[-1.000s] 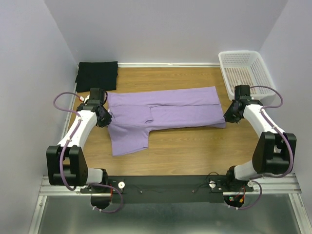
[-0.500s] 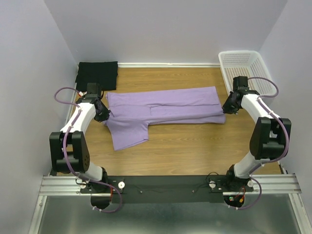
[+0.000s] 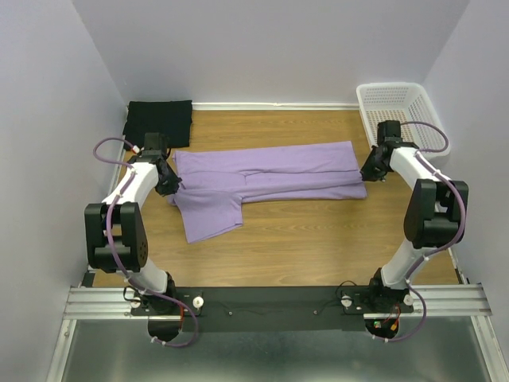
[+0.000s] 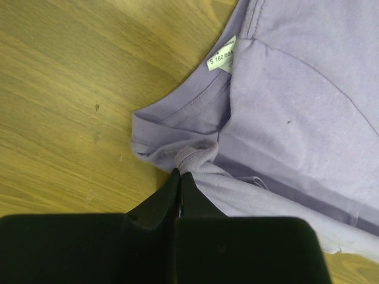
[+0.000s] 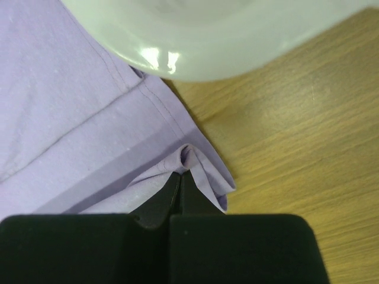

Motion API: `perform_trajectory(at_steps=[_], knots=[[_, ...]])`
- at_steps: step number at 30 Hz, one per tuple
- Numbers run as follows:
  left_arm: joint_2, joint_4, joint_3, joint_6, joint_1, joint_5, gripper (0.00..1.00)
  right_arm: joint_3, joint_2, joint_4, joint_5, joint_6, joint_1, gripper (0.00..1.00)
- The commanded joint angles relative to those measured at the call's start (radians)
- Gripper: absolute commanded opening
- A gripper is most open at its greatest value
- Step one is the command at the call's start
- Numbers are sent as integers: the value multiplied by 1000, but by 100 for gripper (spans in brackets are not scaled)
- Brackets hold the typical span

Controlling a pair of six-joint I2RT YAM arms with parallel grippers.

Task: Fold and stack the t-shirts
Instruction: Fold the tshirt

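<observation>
The lavender short-sleeved cotton t-shirt (image 4: 296, 89) is soft, matt knit cloth, wrinkled at the tips of the matt black left end effector (image 4: 179, 176) and right end effector (image 5: 179, 177). Under both, the light brown wood-grain counter (image 4: 71, 89) looks smooth with a faint sheen. Just ahead of the right one, the white perforated plastic basket (image 5: 207, 35) is glossy. Beyond the left one, the folded black cloth t-shirt (image 3: 159, 122) is matt.

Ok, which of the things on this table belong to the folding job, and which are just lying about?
Job in hand:
lavender t-shirt, pinched at the collar end by the left fingers and at the hem end by the right fingers
black t-shirt, far left corner

Just lying about:
white basket, far right corner
</observation>
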Motion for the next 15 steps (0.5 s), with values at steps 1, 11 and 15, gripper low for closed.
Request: perform_trajectory(at_steps=[1, 11, 15], knots=[[18, 24, 21, 34, 13, -61, 3, 50, 28, 32, 5, -13, -5, 0], [51, 55, 12, 51, 13, -69, 3, 70, 77, 44, 13, -15, -5, 1], [67, 63, 17, 54, 13, -75, 3, 58, 93, 62, 13, -18, -5, 1]])
